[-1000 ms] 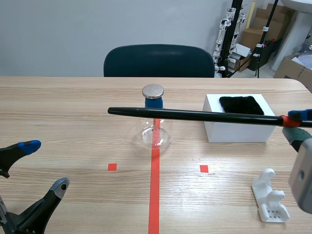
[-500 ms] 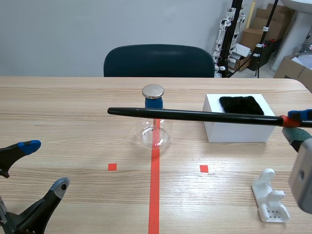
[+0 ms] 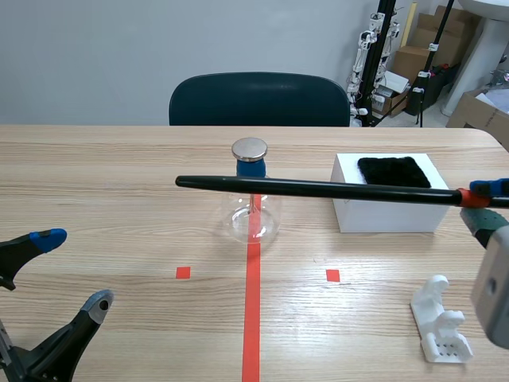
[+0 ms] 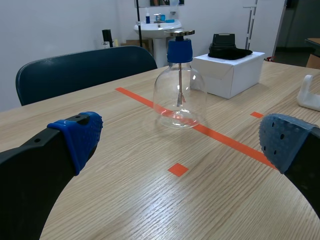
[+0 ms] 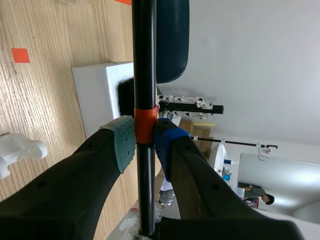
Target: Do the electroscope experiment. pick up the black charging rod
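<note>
Pinching the black rod [image 3: 318,189] at its orange band, by the desk's right edge: right gripper [image 5: 145,134]. Held flat up in the air, reaching across past the glass jar [image 3: 253,219] at the desk's middle. Spread wide open near the front left corner: left gripper [image 3: 73,269].

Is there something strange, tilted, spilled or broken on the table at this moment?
Nothing stands out. The electroscope flask stands upright, the black cloth lies flat on the white box, and the right gripper holds the black rod at its orange band.
</note>
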Available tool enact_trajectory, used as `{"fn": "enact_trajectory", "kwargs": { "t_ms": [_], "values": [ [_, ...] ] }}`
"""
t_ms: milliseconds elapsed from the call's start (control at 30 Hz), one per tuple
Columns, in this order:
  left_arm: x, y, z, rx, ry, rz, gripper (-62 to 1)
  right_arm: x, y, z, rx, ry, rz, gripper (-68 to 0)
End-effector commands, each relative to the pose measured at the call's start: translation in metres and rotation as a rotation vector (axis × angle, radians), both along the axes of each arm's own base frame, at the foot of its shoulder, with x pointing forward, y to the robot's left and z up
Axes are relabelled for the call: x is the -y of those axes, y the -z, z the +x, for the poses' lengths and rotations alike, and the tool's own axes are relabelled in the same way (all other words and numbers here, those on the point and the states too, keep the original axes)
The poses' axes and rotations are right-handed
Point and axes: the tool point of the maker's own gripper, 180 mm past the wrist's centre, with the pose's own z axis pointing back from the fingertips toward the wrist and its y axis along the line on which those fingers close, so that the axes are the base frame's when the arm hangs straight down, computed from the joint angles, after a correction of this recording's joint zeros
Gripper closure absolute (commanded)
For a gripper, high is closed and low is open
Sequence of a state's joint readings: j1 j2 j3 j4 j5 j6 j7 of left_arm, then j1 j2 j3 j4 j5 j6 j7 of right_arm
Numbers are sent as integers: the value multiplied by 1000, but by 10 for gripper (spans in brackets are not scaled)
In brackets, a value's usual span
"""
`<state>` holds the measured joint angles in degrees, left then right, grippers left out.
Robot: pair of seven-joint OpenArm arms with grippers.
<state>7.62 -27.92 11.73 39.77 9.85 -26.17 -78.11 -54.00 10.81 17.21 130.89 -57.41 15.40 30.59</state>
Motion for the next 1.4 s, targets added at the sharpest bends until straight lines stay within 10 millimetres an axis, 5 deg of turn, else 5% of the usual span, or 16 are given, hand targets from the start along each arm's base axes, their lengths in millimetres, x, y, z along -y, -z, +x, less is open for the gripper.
{"fn": "enact_trajectory", "kwargs": {
  "t_ms": [0,1367],
  "values": [
    [-1,-6,2,23,-7,-22,-623,-2,-8,3,33,-6,9,-27],
    [-1,-6,2,23,-7,-22,-623,-6,-9,2,34,-29,20,-55]
  ]
}}
